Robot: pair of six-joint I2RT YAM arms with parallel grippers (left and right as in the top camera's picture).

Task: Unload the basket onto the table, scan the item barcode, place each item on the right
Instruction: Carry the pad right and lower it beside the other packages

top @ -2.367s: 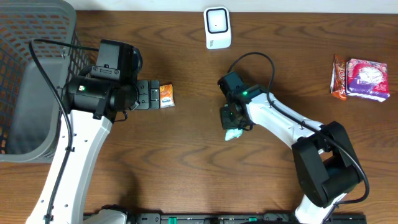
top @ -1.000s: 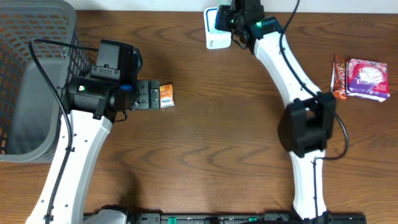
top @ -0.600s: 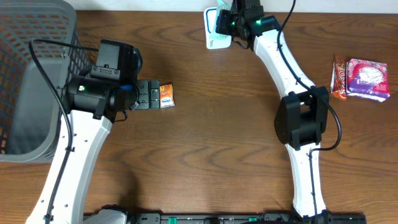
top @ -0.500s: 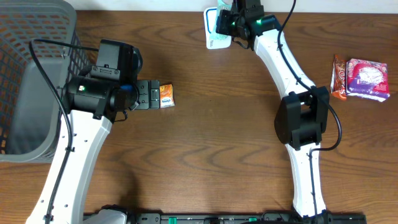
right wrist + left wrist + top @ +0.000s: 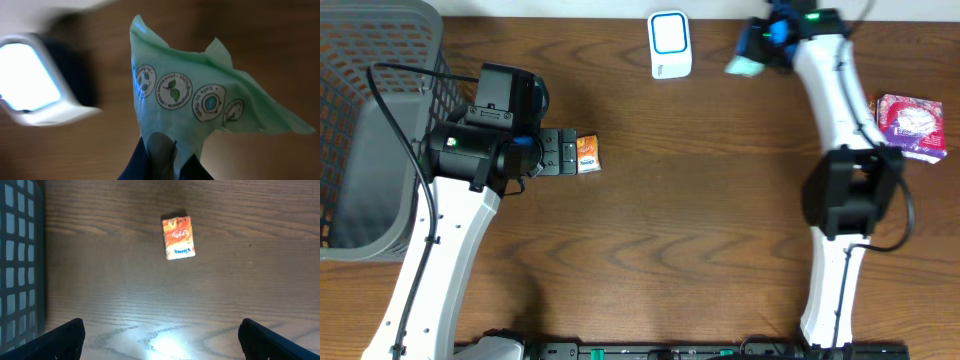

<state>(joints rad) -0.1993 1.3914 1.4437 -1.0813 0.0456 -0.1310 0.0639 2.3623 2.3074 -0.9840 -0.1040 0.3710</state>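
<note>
Both arms have long white links and round black joint housings. The left arm [image 5: 450,235] carries a thin black cable [image 5: 408,140] beside its big black wrist block, and its end effector [image 5: 563,153] is black too. The right arm [image 5: 835,95] shows a small blue light [image 5: 778,28] and a green light [image 5: 811,14] near the wrist, and another black cable at the elbow joint.

one basket [image 5: 390,45], one scanner [image 5: 670,44], one green packet [image 5: 744,66], three other packets [image 5: 586,154] [image 5: 912,125]
</note>
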